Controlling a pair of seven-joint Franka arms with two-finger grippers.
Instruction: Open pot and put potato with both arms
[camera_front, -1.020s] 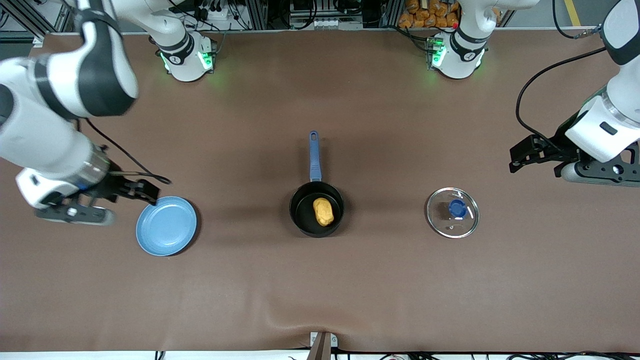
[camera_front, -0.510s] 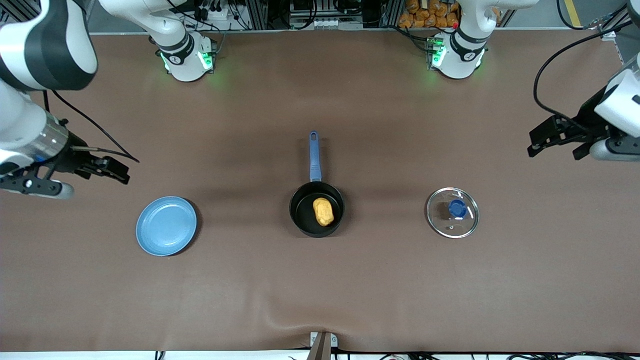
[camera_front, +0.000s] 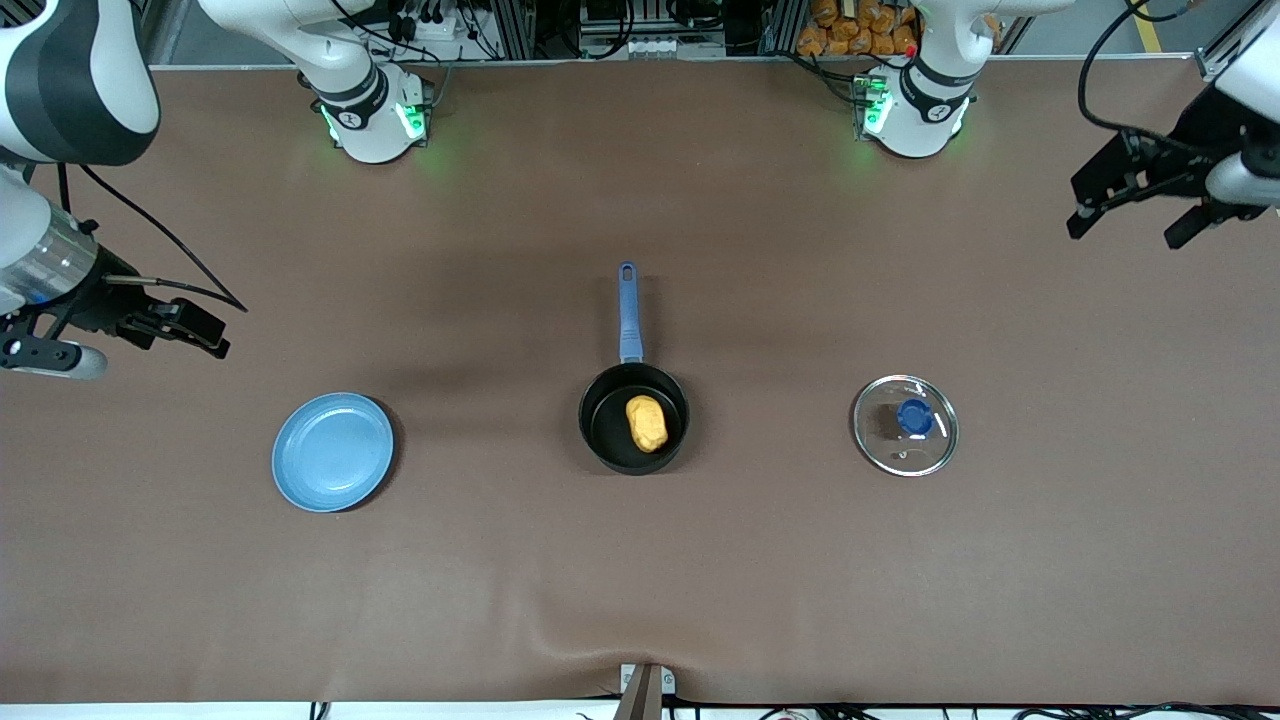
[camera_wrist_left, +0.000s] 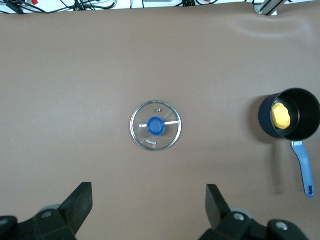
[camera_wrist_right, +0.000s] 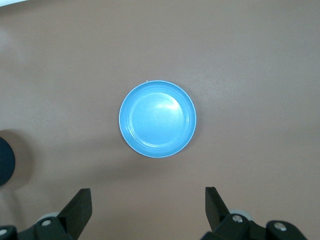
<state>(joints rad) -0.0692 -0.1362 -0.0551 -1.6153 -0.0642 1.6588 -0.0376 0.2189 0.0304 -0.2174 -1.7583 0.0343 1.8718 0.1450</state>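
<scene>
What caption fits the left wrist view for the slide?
Open left gripper above the lid on the table; potato in the pot.

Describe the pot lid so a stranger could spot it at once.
Find the black pot at the middle of the brown table. Beside it, toward the left arm's end, lies the lid: flat clear glass, steel-rimmed, with a blue knob, unlike the solid light-blue plate.

Your black saucepan (camera_front: 633, 418) sits open mid-bench, upright, blue handle pointing toward the arm bases. Yellow-orange potato (camera_front: 646, 422) lies inside it. Its glass lid (camera_front: 905, 425), blue knob up, rests flat toward the left arm's end, well apart.
</scene>
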